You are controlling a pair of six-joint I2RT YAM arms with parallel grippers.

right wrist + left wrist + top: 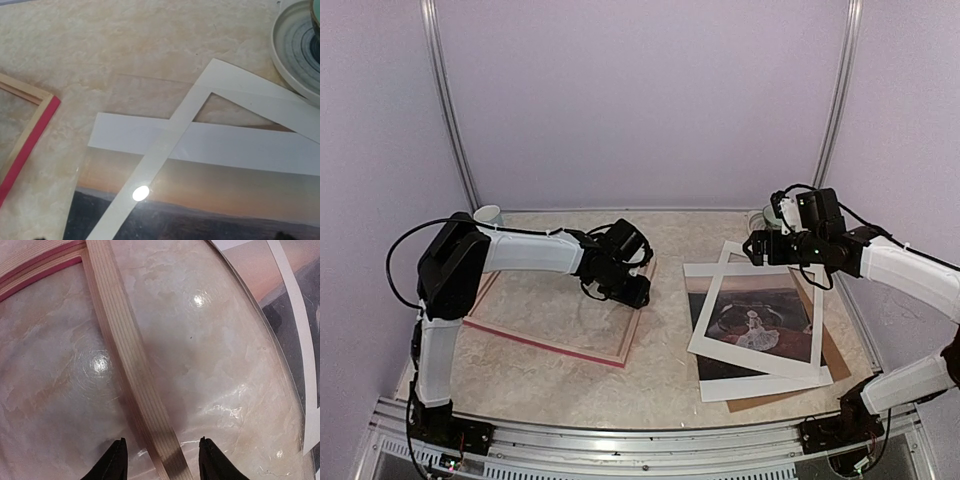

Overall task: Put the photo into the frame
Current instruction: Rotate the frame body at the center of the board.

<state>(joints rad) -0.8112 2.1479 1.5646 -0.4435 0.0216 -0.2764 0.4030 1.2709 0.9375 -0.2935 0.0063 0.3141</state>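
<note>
The frame [556, 345] lies flat on the left of the table, pale wood back up, pink showing along its edges. My left gripper [625, 287] hovers low over its right rail [125, 350], open, with one fingertip [115, 462] on each side of the wood and a gap either way. The photo [752, 322], a dark reddish landscape with a white border, lies on the right under a tilted white mat [718, 300]. My right gripper [758, 250] is open above the photo's [225, 190] far edge, holding nothing. The frame's pink corner [30, 135] shows at the left of the right wrist view.
A brown backing board [835, 355] sticks out from under the photo. A clear sheet [120, 100] seems to lie over the photo and mat. A white cup [488, 214] stands at the back left, a cup on a saucer [295, 50] at the back right.
</note>
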